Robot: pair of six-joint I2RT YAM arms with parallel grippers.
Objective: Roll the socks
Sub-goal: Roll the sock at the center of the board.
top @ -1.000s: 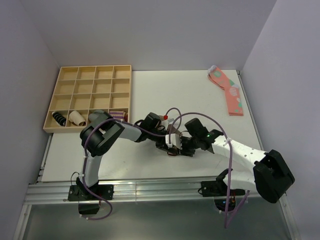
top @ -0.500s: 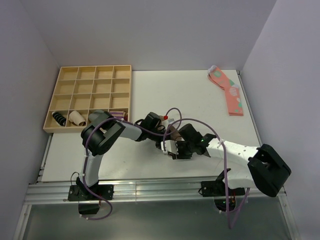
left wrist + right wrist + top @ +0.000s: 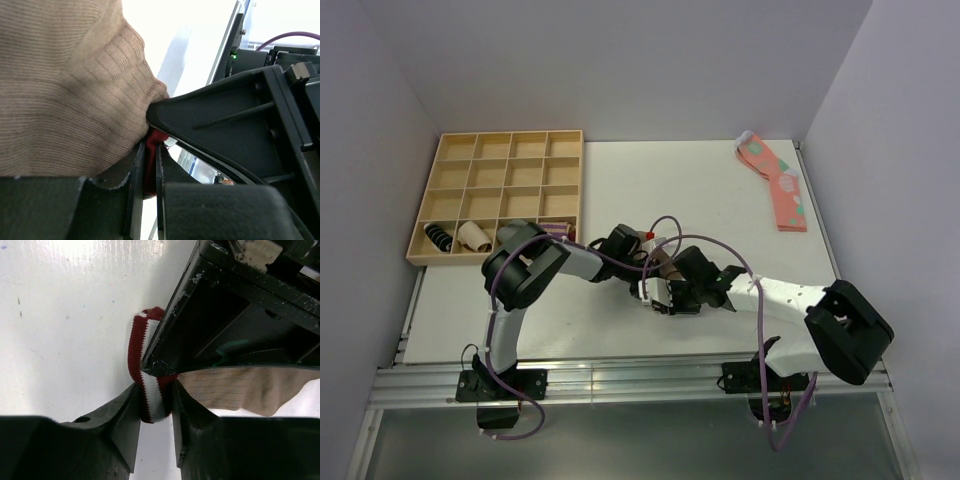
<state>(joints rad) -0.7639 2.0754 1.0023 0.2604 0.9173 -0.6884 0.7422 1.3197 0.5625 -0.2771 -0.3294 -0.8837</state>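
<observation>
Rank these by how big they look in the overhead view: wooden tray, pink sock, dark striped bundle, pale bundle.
1. wooden tray
2. pink sock
3. dark striped bundle and pale bundle: they look about alike, so I won't rank them.

Far-left on white table (image 3: 650, 190): wooden grid tray (image 3: 510, 133), small sock bundles (image 3: 440, 237) in near row. Way off at far-right corner: coral-pink dotted sock (image 3: 780, 185). Mid-table, toward front: tan-brown knit sock (image 3: 667, 265), cuff inside jaws of left gripper (image 3: 150, 165) and right gripper (image 3: 155, 405).
</observation>
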